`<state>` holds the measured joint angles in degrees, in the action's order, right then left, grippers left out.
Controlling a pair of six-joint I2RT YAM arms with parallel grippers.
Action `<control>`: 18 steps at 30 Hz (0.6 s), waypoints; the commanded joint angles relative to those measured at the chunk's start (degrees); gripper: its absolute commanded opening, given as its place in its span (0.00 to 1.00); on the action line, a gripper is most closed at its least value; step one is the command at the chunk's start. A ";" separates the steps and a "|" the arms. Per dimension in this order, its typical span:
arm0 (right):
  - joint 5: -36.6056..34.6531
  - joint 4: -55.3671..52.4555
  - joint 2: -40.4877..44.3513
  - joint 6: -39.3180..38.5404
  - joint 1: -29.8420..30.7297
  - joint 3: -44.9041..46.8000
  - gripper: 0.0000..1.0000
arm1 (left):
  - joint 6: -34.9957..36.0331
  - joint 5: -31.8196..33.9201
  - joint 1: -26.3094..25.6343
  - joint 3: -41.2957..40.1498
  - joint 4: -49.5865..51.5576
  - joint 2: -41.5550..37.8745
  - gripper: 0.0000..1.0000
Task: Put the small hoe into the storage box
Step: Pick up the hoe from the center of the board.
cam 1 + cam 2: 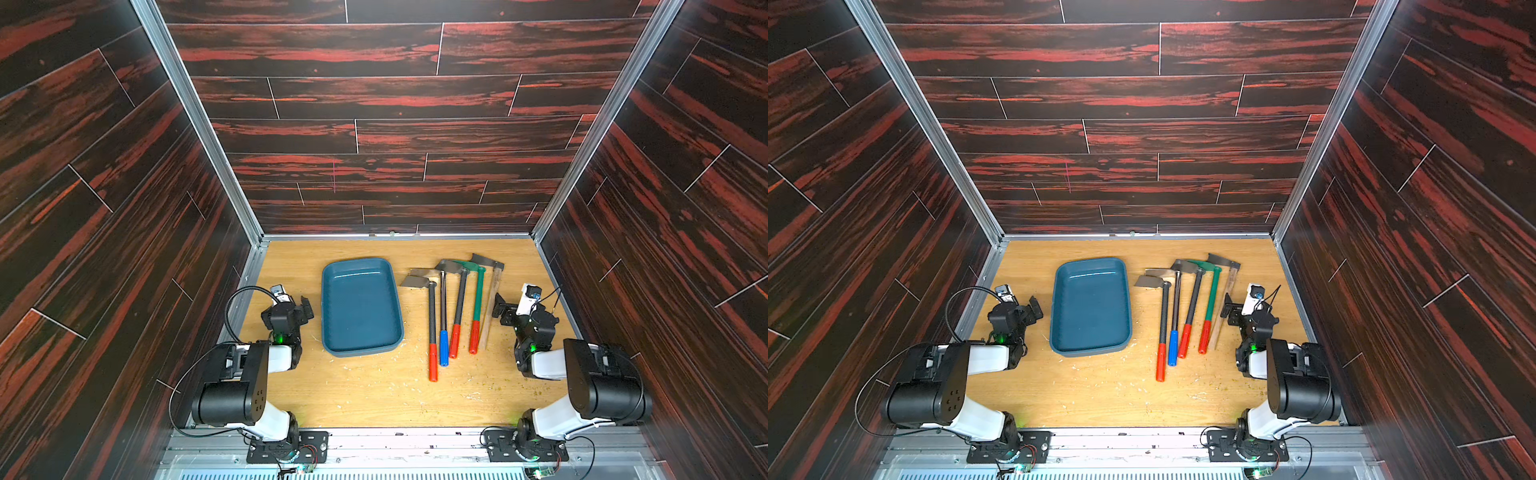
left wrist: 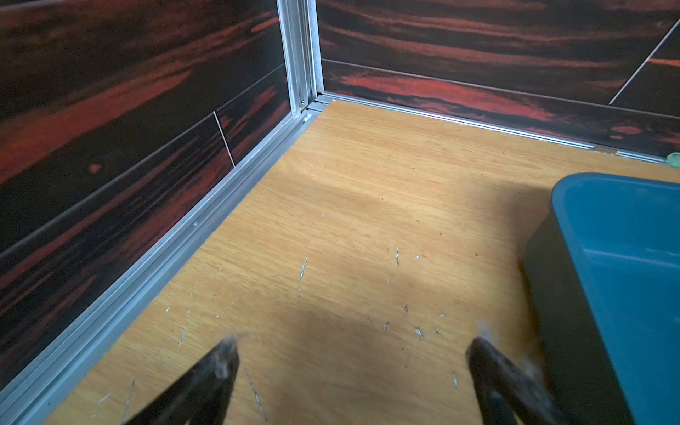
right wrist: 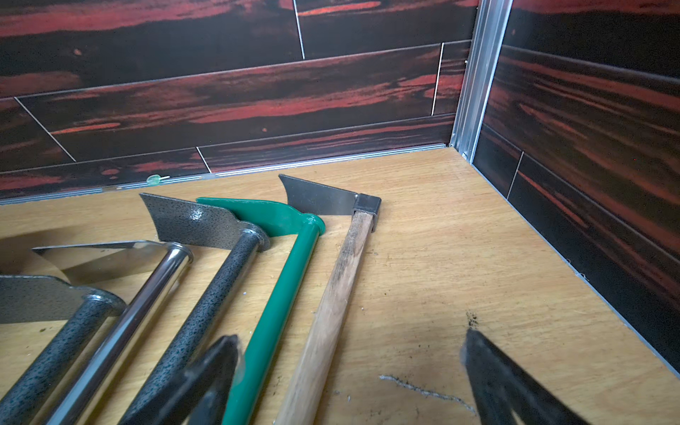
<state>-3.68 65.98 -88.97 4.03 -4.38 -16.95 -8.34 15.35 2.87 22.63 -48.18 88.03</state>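
The storage box (image 1: 360,307) is an empty teal tray left of the table's centre, seen in both top views (image 1: 1090,307). Right of it lie several small hoes side by side, blades toward the back wall: a black one with a red grip (image 1: 432,324), a chrome one with a blue grip (image 1: 443,316), a speckled one (image 1: 459,307), a green one (image 1: 478,299) and a wooden-handled one (image 1: 491,303). My left gripper (image 1: 303,307) (image 2: 353,346) stands open and empty beside the box's left wall (image 2: 625,257). My right gripper (image 1: 500,309) (image 3: 351,336) is open next to the wooden handle (image 3: 331,305).
Dark red-streaked walls with aluminium rails (image 2: 220,206) close in the wooden table on three sides. Scratches and crumbs mark the tabletop (image 1: 374,395) in front of the box and hoes. A small green bit (image 3: 154,179) lies at the back rail.
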 commanded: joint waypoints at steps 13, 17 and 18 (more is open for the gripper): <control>-0.13 -18.28 7.73 -0.08 -0.14 -6.84 0.98 | -0.30 2.23 -0.23 8.30 20.31 -11.53 1.00; 0.82 -26.58 11.71 1.57 0.12 -10.90 0.99 | -3.40 2.34 -0.41 12.64 27.35 -17.04 1.00; 0.96 -28.71 12.79 2.29 0.24 -12.12 0.98 | -4.80 2.97 -0.49 14.60 30.24 -18.01 1.00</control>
<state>-3.60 46.35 -78.39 4.60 -4.36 -26.74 -10.15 16.53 2.76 33.19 -27.22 73.25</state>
